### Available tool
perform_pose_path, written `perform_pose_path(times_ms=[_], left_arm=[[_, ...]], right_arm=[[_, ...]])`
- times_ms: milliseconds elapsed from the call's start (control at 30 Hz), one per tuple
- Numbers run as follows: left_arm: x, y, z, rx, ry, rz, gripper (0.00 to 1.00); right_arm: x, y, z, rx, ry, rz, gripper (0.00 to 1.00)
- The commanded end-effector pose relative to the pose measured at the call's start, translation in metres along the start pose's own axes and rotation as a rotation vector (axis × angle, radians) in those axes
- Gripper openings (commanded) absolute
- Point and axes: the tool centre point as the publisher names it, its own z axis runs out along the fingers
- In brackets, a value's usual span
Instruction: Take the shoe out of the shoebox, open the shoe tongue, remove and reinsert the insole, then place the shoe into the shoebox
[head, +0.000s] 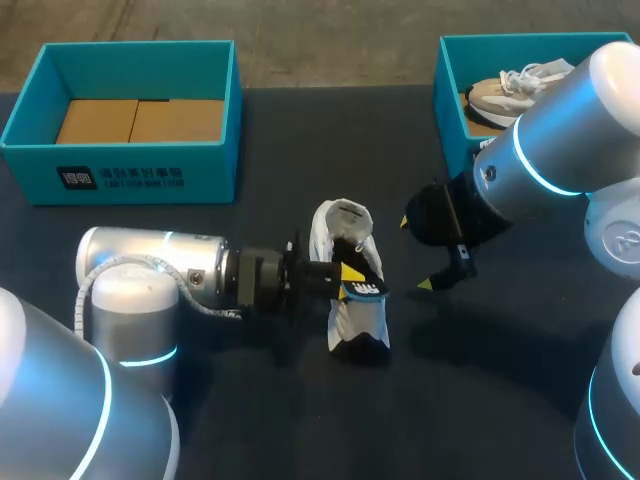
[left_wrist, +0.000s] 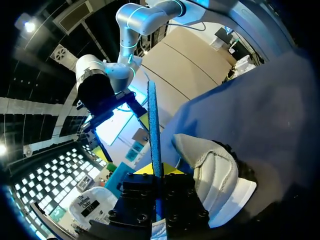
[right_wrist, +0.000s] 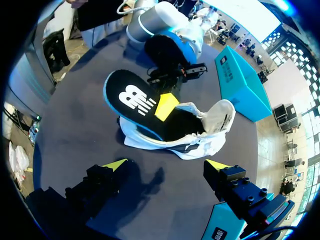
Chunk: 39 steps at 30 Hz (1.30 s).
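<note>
Left arm: lies level, in from the frame's left edge to the centre. Left gripper (head: 345, 275): clamps the insole (head: 368, 289), seen edge-on between its fingers in the left wrist view. Right arm: slants down from the upper right. Right gripper (head: 415, 254): stands wide open, grips nothing, hangs just right of the shoe (head: 352, 318).

Insole: thin and flat, black top, blue foam edge; one end inside the shoe, the other sticking out. Shoe: white fabric, padded collar; lies at the centre of the dark matte table (head: 200, 400).

Teal shoebox (head: 120, 175), upper left: holds brown cardboard (head: 140, 120). Second teal box (head: 450, 100), upper right: holds a beige laced shoe (head: 505, 92).
</note>
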Motion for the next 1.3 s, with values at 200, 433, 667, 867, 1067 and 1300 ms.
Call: perform_pose_path(times_ms=[200,433,667,867,1067,1300], left_arm=[[0.005,0.022,0.005,-0.026,0.043,0.015,0.00],[0.009,0.027,0.002,-0.053,0.043,0.018,0.05],[-0.002,0.010,-0.001,-0.031,-0.003,0.032,0.46],[-0.011,-0.004,-0.003,-0.007,-0.036,0.043,0.37],[-0.014,-0.013,0.001,0.015,-0.037,0.056,0.17],[-0.009,-0.011,0.006,0.019,0.016,0.053,0.00]], right_arm=[[0.001,0.000,-0.001,0.000,-0.001,-0.001,1.00],[0.001,0.000,-0.001,0.000,-0.001,-0.001,1.00],[0.001,0.000,-0.001,0.000,-0.001,-0.001,1.00],[0.001,0.000,-0.001,0.000,-0.001,-0.001,1.00],[0.001,0.000,-0.001,0.000,-0.001,-0.001,1.00],[0.001,0.000,-0.001,0.000,-0.001,-0.001,1.00]])
